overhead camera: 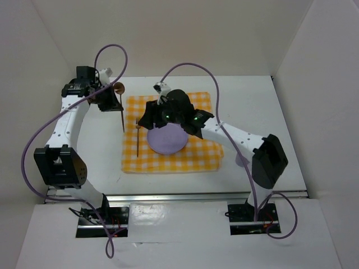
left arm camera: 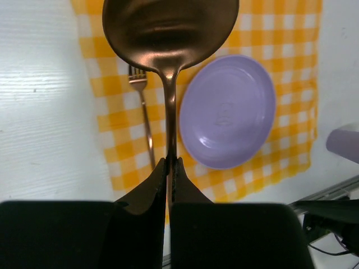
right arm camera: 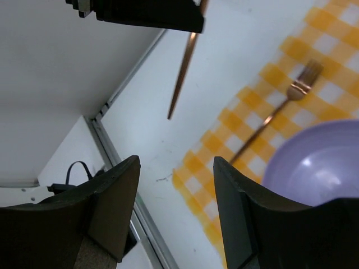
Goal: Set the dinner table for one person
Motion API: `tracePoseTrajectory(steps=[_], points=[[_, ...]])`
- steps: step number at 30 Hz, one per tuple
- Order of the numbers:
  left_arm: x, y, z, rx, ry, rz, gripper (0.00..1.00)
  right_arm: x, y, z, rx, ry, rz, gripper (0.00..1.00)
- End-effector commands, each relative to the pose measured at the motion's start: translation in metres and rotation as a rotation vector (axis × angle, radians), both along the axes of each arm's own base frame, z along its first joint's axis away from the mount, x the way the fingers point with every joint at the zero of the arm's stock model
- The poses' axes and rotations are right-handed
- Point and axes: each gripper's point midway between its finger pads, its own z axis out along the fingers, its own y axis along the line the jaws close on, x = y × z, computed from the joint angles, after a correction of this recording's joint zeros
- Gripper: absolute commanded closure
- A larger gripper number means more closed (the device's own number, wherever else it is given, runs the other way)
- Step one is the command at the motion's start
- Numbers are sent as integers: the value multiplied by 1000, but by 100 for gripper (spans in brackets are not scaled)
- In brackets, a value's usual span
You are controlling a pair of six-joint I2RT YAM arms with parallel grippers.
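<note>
Left end effector [left arm camera: 170, 166]: you have it clamped on the spoon [left arm camera: 168, 33]. Its fingers [left arm camera: 148, 193] are pinched together on the thin handle, and the bowl stands out past the fingertips. From above, the spoon hangs just off the left edge of the cloth [overhead camera: 196, 159], near its far-left corner. The bowl points toward the far wall and the handle runs back along that edge. From the right wrist, the handle's free end shows over bare white beside the cloth; you cannot tell whether it touches down.

Right end effector [right arm camera: 175, 168]: fingers apart, nothing between them. It sits over the middle of the cloth, above the far rim of the plate [overhead camera: 166, 141].

Plate: lilac, round, lying flat on the cloth at about its centre.

Fork [overhead camera: 137, 134]: copper-coloured like the spoon. It lies flat on the cloth along its left side, just left of the plate and apart from it, tines toward the cloth's far edge.

Surface [overhead camera: 280, 112]: plain white. It lies under the cloth and runs past it on every side. A metal rail [overhead camera: 185, 196] runs along its edge on the near side of the cloth.

Lilac object [left arm camera: 345, 143]: on the surface off the cloth's right edge, partly hidden from above and too cropped to name.
</note>
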Motion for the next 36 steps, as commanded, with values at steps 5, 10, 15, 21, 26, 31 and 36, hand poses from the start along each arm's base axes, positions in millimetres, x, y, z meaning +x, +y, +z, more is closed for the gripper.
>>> tracePoseTrajectory(steps=[5,10,15,21,26,31,36], points=[[-12,-37,42,-86,-66,-22,100,-2,61,32,161,-69,118,39],[-19,-53,42,-74,-82,-48,100,3,73,19,174,-41,127,44],[-21,-55,38,-73,-69,-45,100,11,81,11,178,-22,113,46],[-20,-55,42,-73,-78,-45,100,17,85,-2,148,22,85,58],[-20,-55,42,-73,-78,-45,100,19,84,-2,146,19,75,80],[-21,-55,45,-68,-91,-52,100,21,82,-3,140,41,50,100],[-20,-55,50,-50,-102,-96,55,26,59,3,141,113,16,100]])
